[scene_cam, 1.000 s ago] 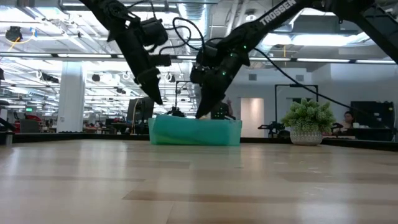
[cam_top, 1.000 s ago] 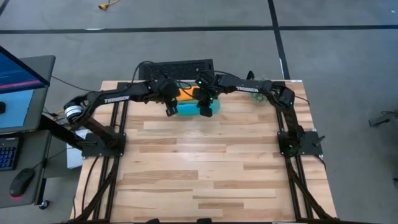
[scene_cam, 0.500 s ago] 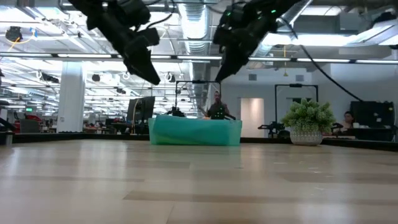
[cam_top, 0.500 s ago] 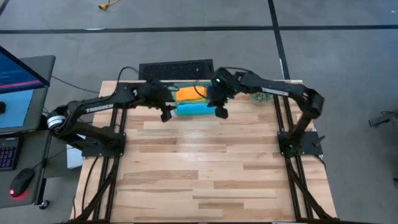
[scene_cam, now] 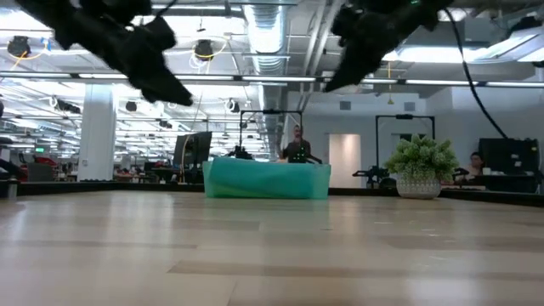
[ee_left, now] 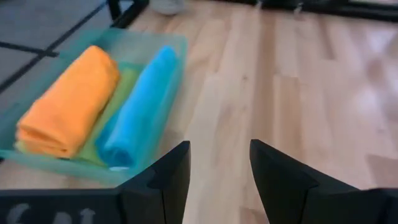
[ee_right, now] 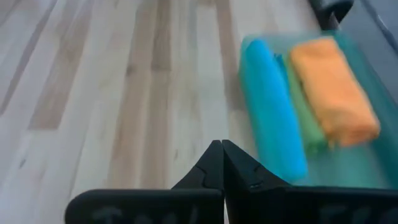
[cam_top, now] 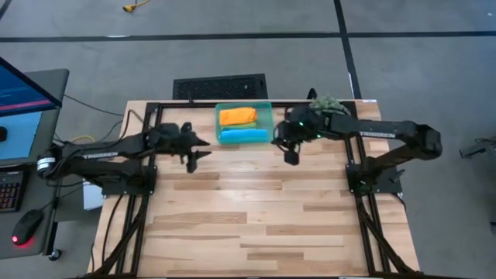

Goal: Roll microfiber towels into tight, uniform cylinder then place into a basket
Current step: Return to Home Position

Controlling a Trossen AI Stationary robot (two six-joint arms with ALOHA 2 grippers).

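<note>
The teal basket stands at the middle of the table's far edge. In it lie an orange rolled towel and a blue rolled towel, with a green one between and under them. My left gripper hangs open in the air to the basket's left, a little nearer than it, with nothing between its fingers. My right gripper hangs shut and empty to the basket's right. Both point toward the basket from above the table, as the low view shows for the left and the right.
A spiky green plant stands at the far right corner, behind my right arm, and shows in the low view too. Bare wooden tabletop stretches from the basket to the near edge.
Both grippers have drawn back from the basket. The left has gone toward the table's left edge, the right has risen out of the basket and gone toward the right edge. The rolled towels lie in the basket as before.
</note>
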